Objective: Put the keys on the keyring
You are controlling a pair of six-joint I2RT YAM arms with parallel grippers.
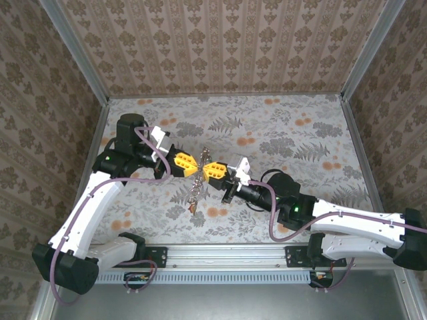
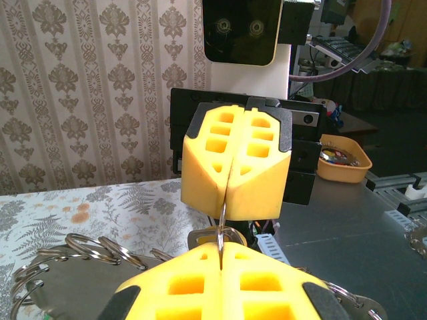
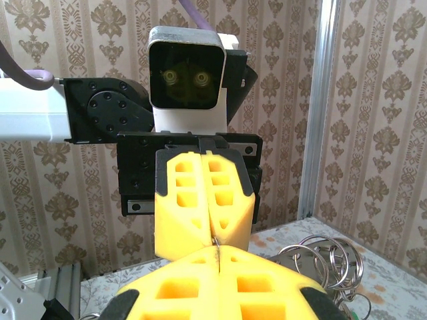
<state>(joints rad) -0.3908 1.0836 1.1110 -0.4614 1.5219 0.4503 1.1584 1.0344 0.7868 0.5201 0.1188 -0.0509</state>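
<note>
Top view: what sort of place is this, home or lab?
Likely a lab test cell dressed to look domestic: wallpaper panels held in aluminium frame posts, a floral table cover, and a metal mounting rail along the near edge.

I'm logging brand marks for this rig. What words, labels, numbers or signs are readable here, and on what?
No text can be read.
Left gripper and right gripper: yellow fingers blank.
Keyring pinched between them: no legible stamp.
Orange tray: contents too blurred to read.
</note>
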